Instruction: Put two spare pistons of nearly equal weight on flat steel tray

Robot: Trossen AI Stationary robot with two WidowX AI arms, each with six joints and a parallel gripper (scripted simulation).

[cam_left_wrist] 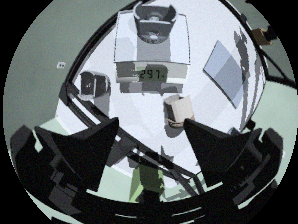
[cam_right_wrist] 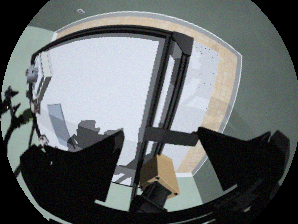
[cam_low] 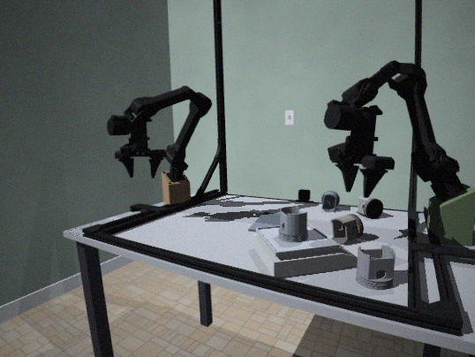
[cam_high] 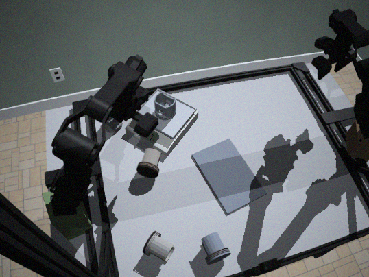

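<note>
A grey piston [cam_high: 165,107] [cam_low: 293,226] [cam_left_wrist: 155,21] stands upright on the scale [cam_low: 309,266] [cam_left_wrist: 125,50], whose display [cam_left_wrist: 151,74] reads about 297. A second grey piston [cam_low: 375,269] [cam_left_wrist: 95,86] stands beside the scale. A tan piston [cam_high: 151,161] [cam_low: 346,227] [cam_left_wrist: 180,109] lies on its side near the scale's display end. A pale piston [cam_high: 160,247] [cam_low: 368,208] and a bluish piston [cam_high: 214,246] [cam_low: 330,201] lie farther off. The steel tray [cam_high: 226,175] [cam_left_wrist: 222,70] lies flat, bare. My left gripper [cam_low: 358,193] [cam_left_wrist: 152,121] is open, above the bench. My right gripper [cam_low: 142,177] [cam_right_wrist: 161,133] is open, high up.
A black frame [cam_high: 223,76] [cam_low: 265,276] borders the bench. The left arm stands on a green base [cam_low: 452,221]; the right arm's base [cam_low: 177,190] [cam_right_wrist: 159,175] is tan. A dark post [cam_low: 411,132] rises near the left arm. Arm shadows fall across part of the tray.
</note>
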